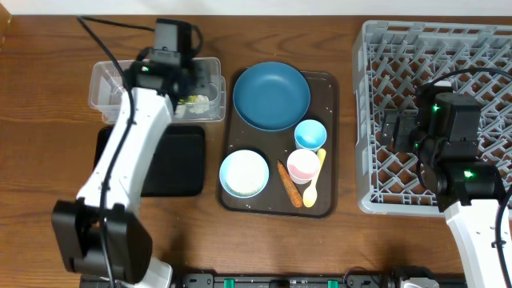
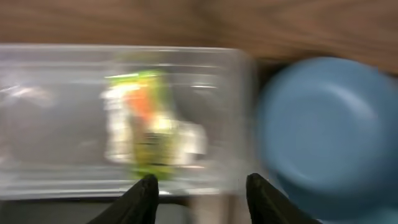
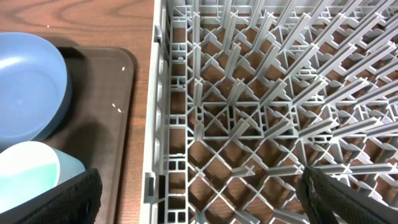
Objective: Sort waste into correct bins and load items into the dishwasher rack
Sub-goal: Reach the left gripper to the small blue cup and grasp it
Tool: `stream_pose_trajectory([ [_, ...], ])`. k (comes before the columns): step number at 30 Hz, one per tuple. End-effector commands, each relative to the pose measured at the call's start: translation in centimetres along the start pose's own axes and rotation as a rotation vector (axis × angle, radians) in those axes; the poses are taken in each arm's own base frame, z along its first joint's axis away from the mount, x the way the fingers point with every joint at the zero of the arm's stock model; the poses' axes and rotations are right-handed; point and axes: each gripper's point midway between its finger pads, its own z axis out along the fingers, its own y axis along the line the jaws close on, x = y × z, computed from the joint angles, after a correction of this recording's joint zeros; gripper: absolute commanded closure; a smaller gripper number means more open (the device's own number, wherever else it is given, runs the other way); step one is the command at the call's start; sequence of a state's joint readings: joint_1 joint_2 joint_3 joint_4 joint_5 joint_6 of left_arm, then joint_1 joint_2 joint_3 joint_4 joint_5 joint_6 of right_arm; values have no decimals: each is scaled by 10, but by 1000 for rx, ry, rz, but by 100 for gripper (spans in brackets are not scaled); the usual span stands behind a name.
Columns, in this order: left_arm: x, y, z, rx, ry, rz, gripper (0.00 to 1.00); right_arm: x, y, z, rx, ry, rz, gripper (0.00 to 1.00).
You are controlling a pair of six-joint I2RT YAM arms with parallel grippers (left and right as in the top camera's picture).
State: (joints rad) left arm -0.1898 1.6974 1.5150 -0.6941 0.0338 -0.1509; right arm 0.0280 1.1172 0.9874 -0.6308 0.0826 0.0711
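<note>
Wrapper [image 2: 146, 124], green-orange-yellow, lay inside clear tub [image 2: 124, 53], just beyond your left gripper [image 2: 200, 186], whose jaws stood parted with nothing between. Likely light, thin, crinkly, slippery; pinch raised edge if you regrasp. Left wrist view, blurred, showed its colours. Overhead mostly hid it behind arm, yet showed carrot piece [image 1: 288, 184] on brown tray [image 1: 331, 96]. Right gripper [image 3: 202, 199] hung wide open, empty, over dishwasher rack [image 3: 249, 93].

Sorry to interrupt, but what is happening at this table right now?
The left gripper hangs open over the clear tub, where a wrapper lies. The right gripper hovers open and empty above the dishwasher rack. The plate, bowl, light blue cup, pink cup, spoon and carrot piece sit on the brown tray, not yet sorted.
</note>
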Motion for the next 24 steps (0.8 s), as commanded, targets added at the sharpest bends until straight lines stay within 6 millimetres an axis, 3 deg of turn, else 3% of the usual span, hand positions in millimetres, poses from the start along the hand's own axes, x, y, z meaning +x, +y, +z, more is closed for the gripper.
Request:
stream_pose_trajectory([
  [1, 20, -66, -4, 249, 65, 89, 51, -10, -2, -5, 6, -27, -3, 1],
  [5, 47, -111, 4, 358, 146, 152, 50, -9, -2, -5, 6, -26, -3, 1],
  [11, 90, -160, 24, 402, 250, 257, 50, -9, -2, -5, 6, -26, -3, 1],
  [19, 133, -200, 50, 432, 326, 349, 50, -9, -2, -5, 6, -26, -3, 1],
  [24, 151, -210, 64, 429, 363, 376, 50, -9, -2, -5, 6, -25, -3, 1],
])
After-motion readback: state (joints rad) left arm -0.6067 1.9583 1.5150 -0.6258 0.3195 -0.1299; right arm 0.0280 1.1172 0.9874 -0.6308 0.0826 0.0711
